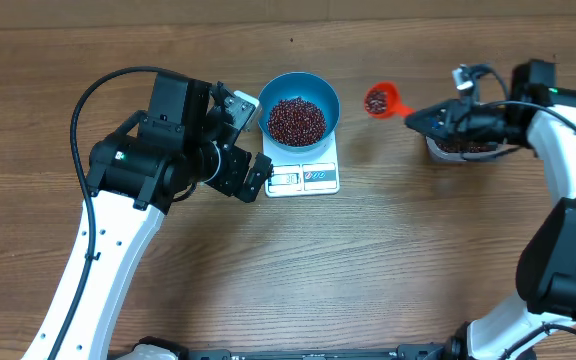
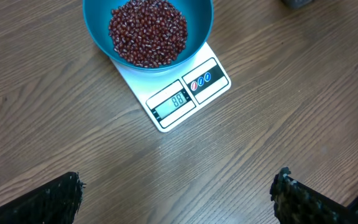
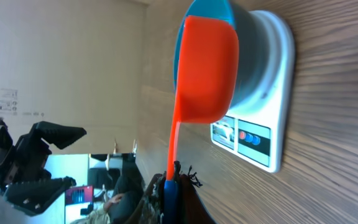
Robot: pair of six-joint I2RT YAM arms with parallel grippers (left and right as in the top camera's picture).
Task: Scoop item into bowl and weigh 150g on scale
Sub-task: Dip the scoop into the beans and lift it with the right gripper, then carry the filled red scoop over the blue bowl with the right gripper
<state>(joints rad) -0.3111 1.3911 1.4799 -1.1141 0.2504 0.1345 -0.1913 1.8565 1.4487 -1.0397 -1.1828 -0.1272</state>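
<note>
The blue bowl (image 1: 332, 95) stands on the white scale (image 1: 303, 178) and holds a heap of dark red beans (image 1: 297, 120). My left gripper (image 1: 253, 142) is open just left of the scale, and nothing is between its fingers (image 2: 55, 202). Its wrist view looks down on the bowl (image 2: 197, 18), the beans (image 2: 148, 32) and the scale's display (image 2: 178, 99). My right gripper (image 1: 423, 118) is shut on the handle of an orange scoop (image 1: 378, 100). The scoop carries beans and hangs right of the bowl. In the right wrist view the scoop (image 3: 207, 68) is in front of the bowl (image 3: 250, 50).
A clear tub (image 1: 463, 150) with more beans sits at the right, partly hidden under my right arm. Bare wooden table (image 1: 368, 270) runs along the front. The left arm's black body (image 1: 158, 150) stands close to the scale's left side.
</note>
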